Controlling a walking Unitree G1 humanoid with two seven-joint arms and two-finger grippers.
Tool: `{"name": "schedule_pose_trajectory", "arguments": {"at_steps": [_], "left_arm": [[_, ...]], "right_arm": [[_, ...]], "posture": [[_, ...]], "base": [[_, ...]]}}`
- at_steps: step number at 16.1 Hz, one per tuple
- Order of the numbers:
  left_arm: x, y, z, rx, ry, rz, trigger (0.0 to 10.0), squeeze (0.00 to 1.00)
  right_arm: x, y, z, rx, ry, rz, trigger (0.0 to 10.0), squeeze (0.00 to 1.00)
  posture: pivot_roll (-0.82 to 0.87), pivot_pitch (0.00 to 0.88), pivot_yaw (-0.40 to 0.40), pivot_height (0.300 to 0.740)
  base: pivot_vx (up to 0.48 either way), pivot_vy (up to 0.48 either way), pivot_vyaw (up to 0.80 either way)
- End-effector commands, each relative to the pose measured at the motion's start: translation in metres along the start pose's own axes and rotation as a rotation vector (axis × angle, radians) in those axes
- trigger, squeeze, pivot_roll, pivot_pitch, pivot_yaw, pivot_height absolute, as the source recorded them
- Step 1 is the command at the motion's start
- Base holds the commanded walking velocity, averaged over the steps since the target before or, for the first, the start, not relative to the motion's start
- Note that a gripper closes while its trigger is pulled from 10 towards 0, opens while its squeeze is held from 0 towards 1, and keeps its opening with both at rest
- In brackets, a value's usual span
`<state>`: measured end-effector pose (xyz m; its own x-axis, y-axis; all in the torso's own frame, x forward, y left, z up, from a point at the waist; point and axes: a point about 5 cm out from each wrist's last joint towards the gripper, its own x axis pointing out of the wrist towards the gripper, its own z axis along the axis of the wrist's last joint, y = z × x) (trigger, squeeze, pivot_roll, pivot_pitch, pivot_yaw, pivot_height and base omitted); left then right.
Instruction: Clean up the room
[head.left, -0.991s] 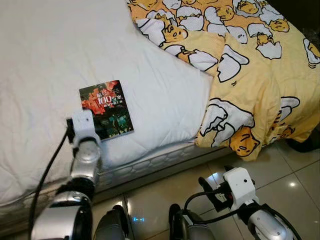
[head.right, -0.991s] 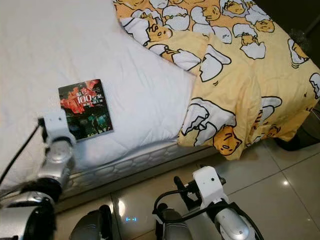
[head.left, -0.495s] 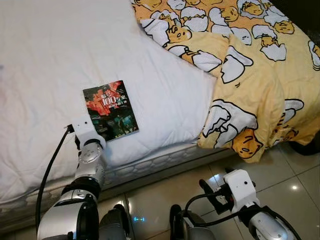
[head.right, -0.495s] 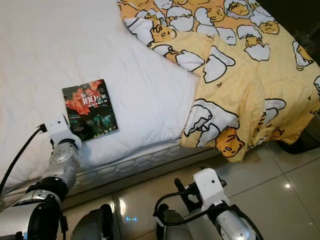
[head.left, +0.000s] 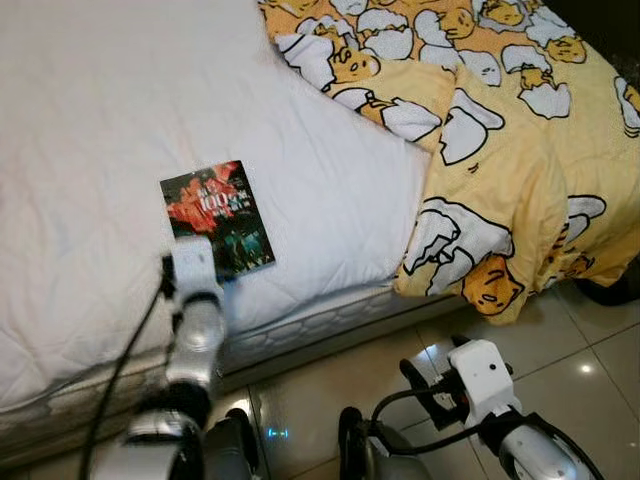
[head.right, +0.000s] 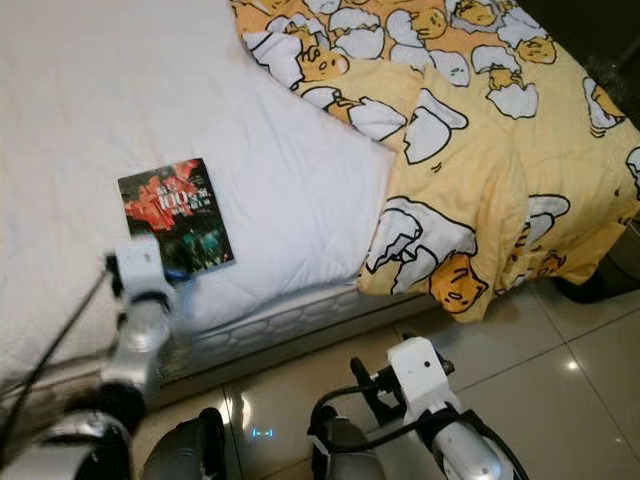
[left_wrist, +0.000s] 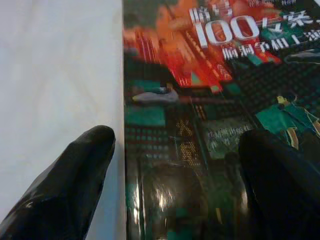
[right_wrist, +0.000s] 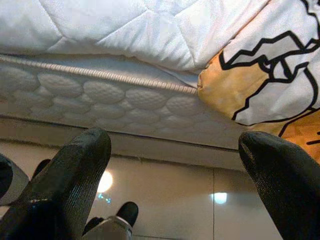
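Left pincer (left_wrist: 175, 150) moved right, over book (head.left: 217, 219), fingers apart straddling its edge, right pincer (right_wrist: 175, 150) apart, idle.

Book (left_wrist: 200, 115) cover, beyond the spread tips of the left gripper (left_wrist: 175, 165): large white "100" legible in title line, flanked by CJK characters, a smaller row beneath. Characters too blurred to transcribe. No other readable text.
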<state>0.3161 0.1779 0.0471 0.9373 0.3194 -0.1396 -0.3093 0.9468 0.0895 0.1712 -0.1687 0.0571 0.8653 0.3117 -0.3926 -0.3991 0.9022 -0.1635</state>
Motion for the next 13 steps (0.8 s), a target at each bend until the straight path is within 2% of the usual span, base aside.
{"name": "schedule_pose_trajectory", "arguments": {"at_steps": [1, 4, 7, 9, 10, 11, 12, 13], "left_arm": [[-0.006, -0.001, -0.012, -0.007, 0.059, -0.009, 10.0, 0.00], [-0.011, -0.005, -0.022, -0.012, 0.105, 0.001, 10.0, 0.00], [-0.006, -0.011, -0.009, -0.025, 0.051, -0.029, 10.0, 0.00], [-0.006, -0.014, -0.007, -0.044, 0.052, -0.049, 10.0, 0.00], [-0.008, -0.021, -0.014, -0.092, 0.117, -0.094, 10.0, 0.00], [-0.012, -0.029, -0.024, -0.171, 0.223, -0.137, 4.9, 0.00], [-0.012, -0.031, -0.027, -0.178, 0.252, -0.148, 0.0, 0.00], [-0.009, -0.034, -0.024, -0.165, 0.243, -0.177, 0.0, 0.00]], "right_arm": [[-0.005, -0.002, -0.002, -0.009, 0.009, -0.009, 10.0, 0.00], [-0.003, -0.001, -0.001, -0.011, 0.008, -0.003, 10.0, 0.00], [-0.005, -0.002, -0.002, -0.016, 0.014, -0.004, 10.0, 0.00], [-0.006, -0.003, -0.003, -0.018, 0.017, -0.005, 10.0, 0.00], [-0.006, -0.003, -0.003, -0.019, 0.018, -0.005, 10.0, 0.00], [-0.004, -0.002, -0.003, -0.019, 0.018, -0.001, 10.0, 0.00], [-0.003, -0.001, -0.002, -0.019, 0.017, 0.001, 10.0, 0.00], [-0.003, -0.001, -0.002, -0.019, 0.016, 0.004, 10.0, 0.00]], "posture": [[-0.21, 0.260, -0.077, 0.740], [-0.21, 0.260, -0.079, 0.740], [-0.22, 0.260, -0.083, 0.740], [-0.22, 0.260, -0.083, 0.740], [-0.22, 0.258, -0.084, 0.740], [-0.22, 0.258, -0.084, 0.740], [-0.22, 0.260, -0.086, 0.740], [-0.22, 0.260, -0.086, 0.740]], "base": [[0.000, 0.000, 0.00], [0.000, 0.000, 0.00], [0.000, 0.000, 0.00], [0.000, 0.000, 0.00], [0.000, 0.000, 0.00], [0.000, 0.000, 0.00], [0.000, 0.000, 0.00], [0.000, 0.000, 0.00]]}}
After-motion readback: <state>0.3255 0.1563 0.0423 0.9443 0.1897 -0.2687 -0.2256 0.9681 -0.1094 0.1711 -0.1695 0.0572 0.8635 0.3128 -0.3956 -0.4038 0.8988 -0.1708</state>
